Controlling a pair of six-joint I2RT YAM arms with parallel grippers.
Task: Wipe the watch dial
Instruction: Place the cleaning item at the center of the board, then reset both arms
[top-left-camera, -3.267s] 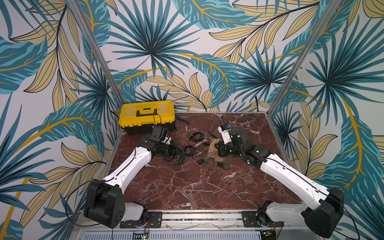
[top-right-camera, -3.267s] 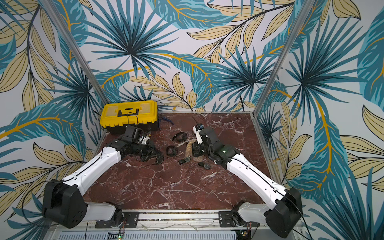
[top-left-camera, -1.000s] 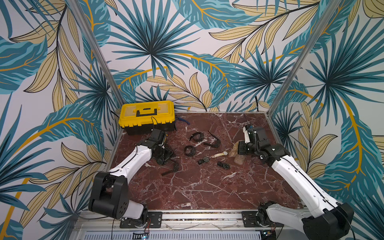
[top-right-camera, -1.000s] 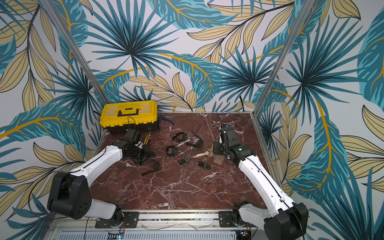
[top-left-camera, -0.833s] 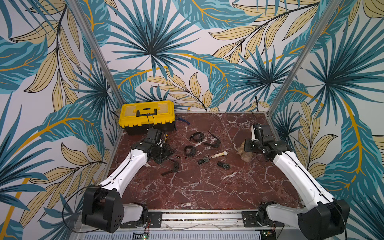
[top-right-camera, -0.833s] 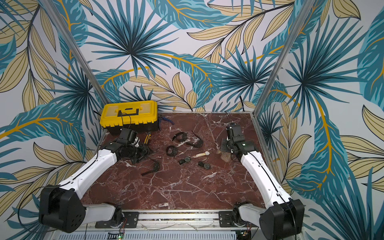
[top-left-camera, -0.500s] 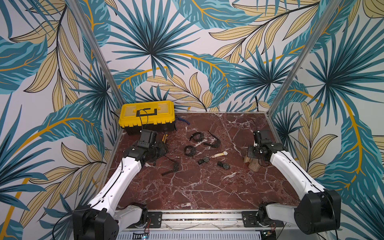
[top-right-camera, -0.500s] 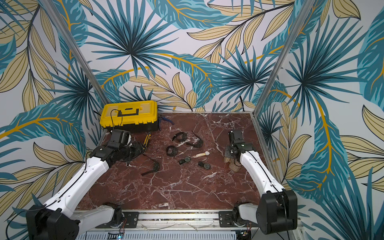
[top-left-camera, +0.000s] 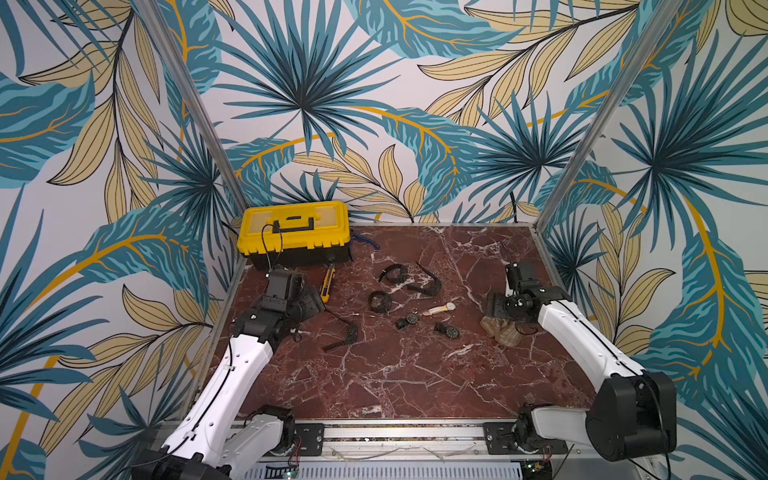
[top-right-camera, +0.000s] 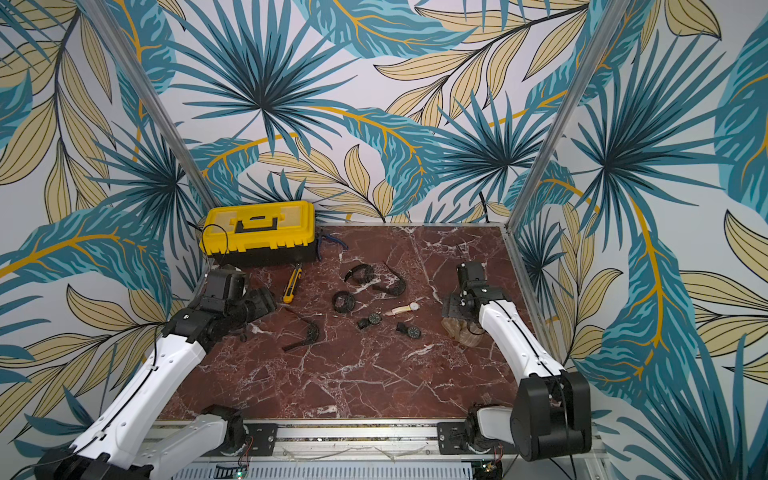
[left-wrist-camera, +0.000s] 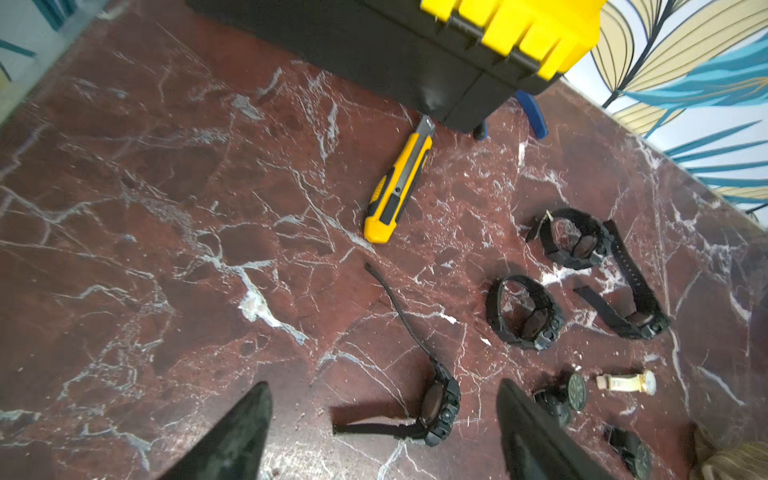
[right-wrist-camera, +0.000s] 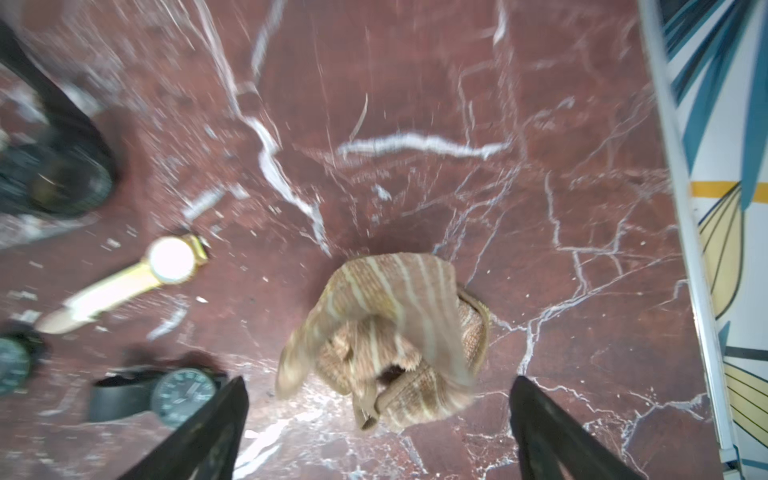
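Left gripper (left-wrist-camera: 382, 386): fingers spread wide, nothing held. The black wristwatch with an unbuckled strap (left-wrist-camera: 436, 409) lies on the red marble tabletop (left-wrist-camera: 166, 208) well below the open fingers. Right gripper (right-wrist-camera: 378, 386): equally wide and empty, with the crumpled tan striped cloth (right-wrist-camera: 390, 316) loose between its fingers. Risks as we judge them: a pinch that catches only one fold lets the cloth slip, an unpinned watch skates on slick marble, and the small dark-dialled watch head (right-wrist-camera: 183, 392) just outside one finger gets swept aside.

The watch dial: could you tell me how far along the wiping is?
Seemingly done: the black watch and the cloth lie free on the marble. In hand: nothing; left gripper and right gripper stand open. Left: possibly nothing; dial cleanliness is not visible.
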